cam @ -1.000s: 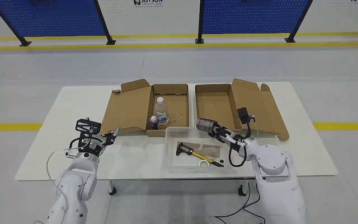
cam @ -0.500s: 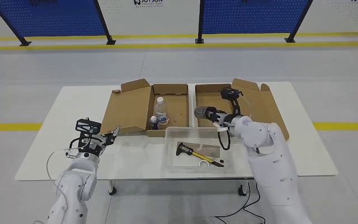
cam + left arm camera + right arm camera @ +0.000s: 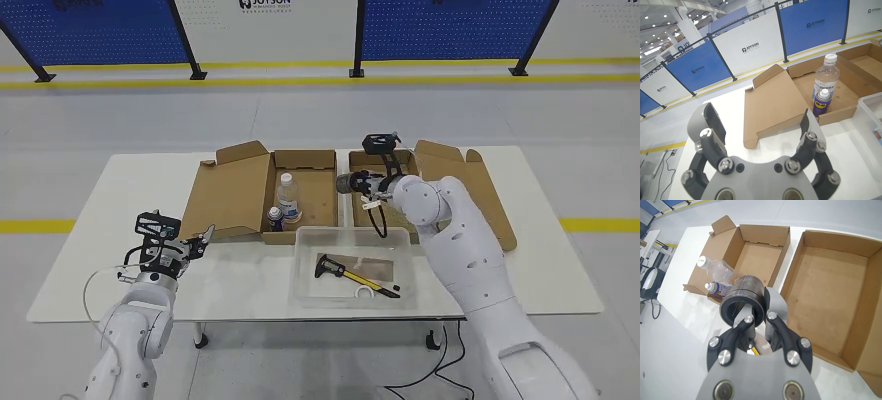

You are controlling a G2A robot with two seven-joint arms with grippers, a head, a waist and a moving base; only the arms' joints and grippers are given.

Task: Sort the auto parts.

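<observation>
- Right wrist view makes the grip plain: the right gripper (image 3: 759, 306) pinches the wall of a dark metal bearing sleeve (image 3: 743, 300), with one finger inside the bore and the other on the outer face.
- Top view places the sleeve in the air at the seam between the left box (image 3: 305, 160) and the right box (image 3: 385, 195). I cannot tell which box it hangs over.
- The sleeve looks like steel, so it is probably heavy for its size, rigid and smooth. A one-sided pinch on the wall may let it swing or slip, and a grip across the whole barrel would likely be steadier.
- Left wrist view shows the left gripper (image 3: 758, 113) with its fingers spread wide and holding nothing, above the table (image 3: 838, 151) beside the left box's flap. It also shows the bottle (image 3: 826, 79) and spray can (image 3: 822, 103) standing upright.
- Top view adds the clear bin (image 3: 352, 231) with a caliper (image 3: 345, 270) lying in it.
</observation>
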